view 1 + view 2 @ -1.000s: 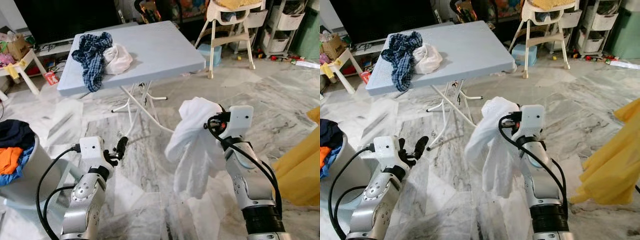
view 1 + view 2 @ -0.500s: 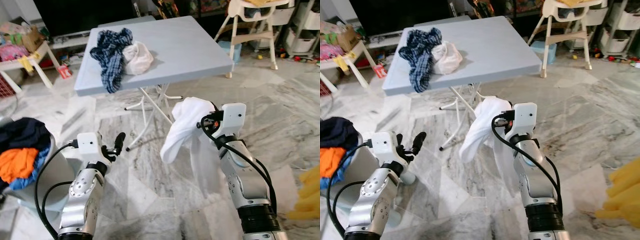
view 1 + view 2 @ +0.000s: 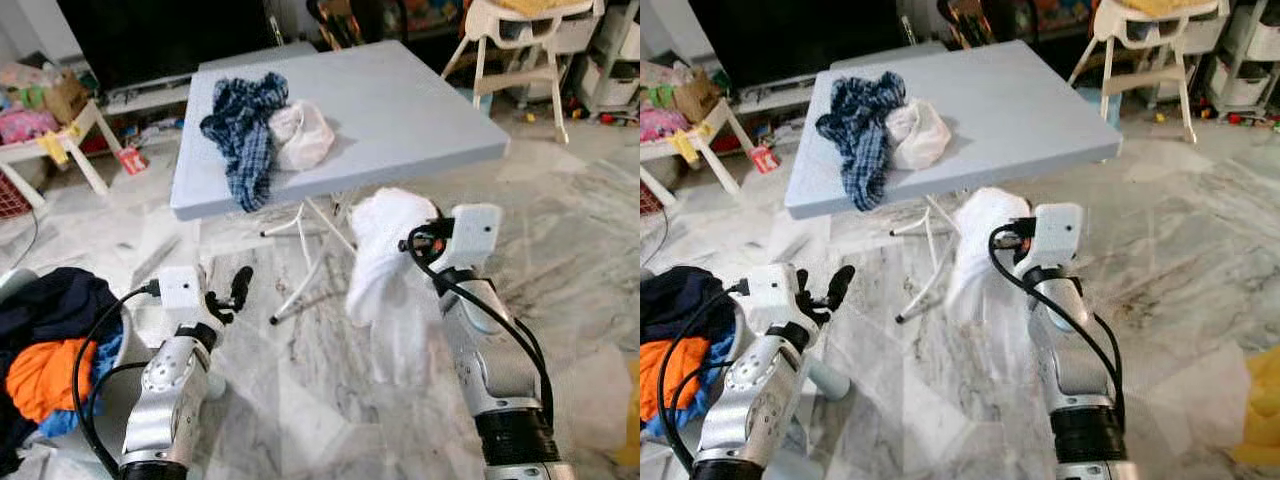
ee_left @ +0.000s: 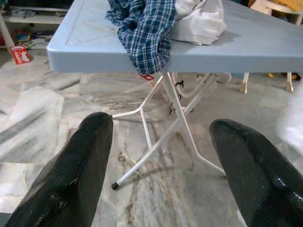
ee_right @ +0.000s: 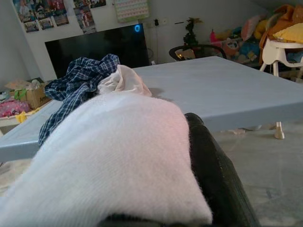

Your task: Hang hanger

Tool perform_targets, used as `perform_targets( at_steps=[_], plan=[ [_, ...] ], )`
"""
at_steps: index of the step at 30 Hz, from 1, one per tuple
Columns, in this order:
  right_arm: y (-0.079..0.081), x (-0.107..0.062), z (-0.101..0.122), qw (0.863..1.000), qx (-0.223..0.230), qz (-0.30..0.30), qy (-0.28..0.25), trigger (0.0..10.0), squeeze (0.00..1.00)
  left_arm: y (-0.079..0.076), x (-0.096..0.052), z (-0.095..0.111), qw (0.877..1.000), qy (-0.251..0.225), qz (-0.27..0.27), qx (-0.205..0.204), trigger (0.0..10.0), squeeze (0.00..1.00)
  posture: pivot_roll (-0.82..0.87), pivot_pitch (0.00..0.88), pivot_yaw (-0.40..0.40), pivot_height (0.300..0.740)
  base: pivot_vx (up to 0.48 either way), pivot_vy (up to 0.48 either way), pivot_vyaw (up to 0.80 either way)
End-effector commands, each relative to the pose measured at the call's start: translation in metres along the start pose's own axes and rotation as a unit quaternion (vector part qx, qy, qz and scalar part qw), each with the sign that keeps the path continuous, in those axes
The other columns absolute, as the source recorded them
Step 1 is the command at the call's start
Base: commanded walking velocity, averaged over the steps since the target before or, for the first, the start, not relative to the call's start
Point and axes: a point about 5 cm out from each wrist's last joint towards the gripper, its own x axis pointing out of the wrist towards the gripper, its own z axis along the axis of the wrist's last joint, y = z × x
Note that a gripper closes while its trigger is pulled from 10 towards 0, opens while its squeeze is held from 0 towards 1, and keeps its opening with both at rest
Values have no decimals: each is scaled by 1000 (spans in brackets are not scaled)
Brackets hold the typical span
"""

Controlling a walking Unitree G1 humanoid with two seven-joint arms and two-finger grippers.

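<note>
— Where is the cloth?
— The white cloth drapes over my right gripper, clamped there, just before the grey surface.
— And your left gripper?
— Spread wide, holding nothing, low before the same surface.

A folding table is set ahead of the robot, with a checked shirt heaped on its left part and a bundled cloth touching that shirt's right side. Before the table, a towel is draped over the right gripper, with the left gripper well apart to its left. A laundry basket is placed at the near left, and a high chair is seen behind the table to the right.
</note>
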Motion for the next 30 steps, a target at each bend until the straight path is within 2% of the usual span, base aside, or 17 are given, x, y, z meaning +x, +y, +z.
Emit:
perform_targets(
  at_steps=[1, 5, 7, 8, 13, 17, 19, 26, 28, 30],
  plan=[
    [0, 3, 10, 1000, -2, -3, -18, 10000, 0, -1, 1, -2, 1000, 6, 4, 3, 10000, 0, -55, 0, 93, 740, 0, 0, 0],
    [4, 5, 8, 1000, 0, 4, -14, 10000, 0, -2, 2, -4, 1000, 9, 14, 6, 10000, 0, -33, 0, 39, 740, 0, 0, 0],
    [9, 8, 6, 1000, -10, 13, -10, 10000, 0, -1, 1, -5, 999, 10, 39, 8, 10000, 0, -24, 0, 13, 740, 0, 0, 0],
    [10, 11, 4, 1000, -14, 16, -2, 10000, 0, -1, 0, -5, 999, 3, 45, 10, 10000, 0, -12, 0, -28, 740, 0, 0, 0],
    [14, 17, 2, 999, -27, 28, 7, 10000, 0, 2, -2, -6, 997, -14, 68, 15, 10000, 0, 12, 0, -69, 740, 0, 0, 0],
    [14, 19, 1, 999, -27, 29, 10, 10000, 0, 5, -2, -2, 997, -21, 71, 23, 10000, 0, 18, 0, -62, 740, 0, 0, 0],
    [14, 21, -4, 999, -20, 23, 21, 10000, 0, 8, -4, 1, 998, -25, 55, 9, 10000, 0, 23, 0, -49, 740, 0, 0, 0],
    [18, 21, -6, 999, -13, 27, 21, 10000, 0, 6, -6, 3, 999, -24, 38, -13, 10000, 0, -4, 0, 4, 740, 328, 0, -749],
    [22, 21, -3, 999, -5, 31, 14, 10000, 0, 4, -8, 6, 1000, -24, 16, -9, 10000, 0, -10, 0, 13, 740, 379, 0, -800],
    [22, 20, -6, 1000, 0, 25, 16, 10000, 0, 6, -9, 4, 1000, -18, 10, -2, 10000, 0, 13, 0, -11, 740, 381, 0, -800]
  ],
)
